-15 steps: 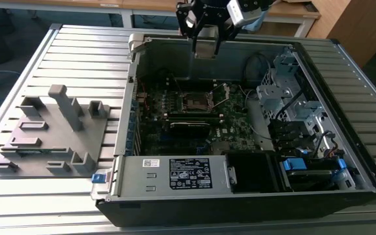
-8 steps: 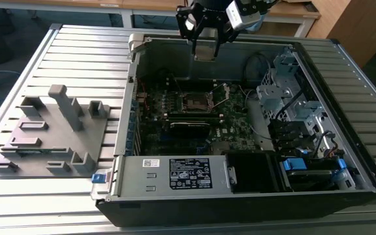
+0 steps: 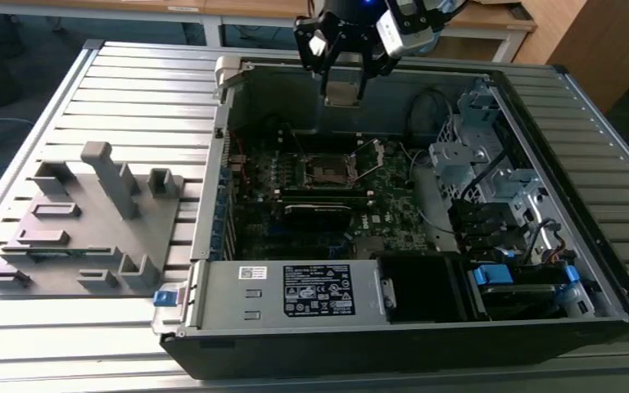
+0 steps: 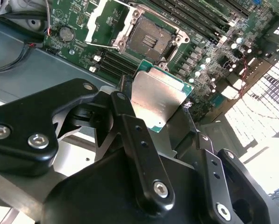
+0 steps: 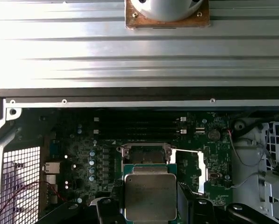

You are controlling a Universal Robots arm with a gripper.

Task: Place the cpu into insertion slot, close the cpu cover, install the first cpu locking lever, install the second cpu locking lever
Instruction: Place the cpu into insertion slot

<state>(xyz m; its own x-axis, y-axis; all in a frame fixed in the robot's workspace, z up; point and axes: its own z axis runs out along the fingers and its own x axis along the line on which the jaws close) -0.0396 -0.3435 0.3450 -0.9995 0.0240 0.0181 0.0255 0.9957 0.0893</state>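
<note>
Gripping the cpu (image 4: pixel 160 95) by its edges, the tool (image 3: pixel 344 84) hangs over the case (image 3: pixel 282 102), insertion slot (image 3: pixel 329 170) at six o'clock in the exterior view.

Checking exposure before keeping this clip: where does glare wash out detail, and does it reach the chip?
Second wrist view: sunlight blows out one corner, yet the silvery square cpu carries only soft sheen. First wrist view: the ribbed grey metal table glares near white, the green circuit board sits dim. Exterior view: even light, no strong glare.
</note>
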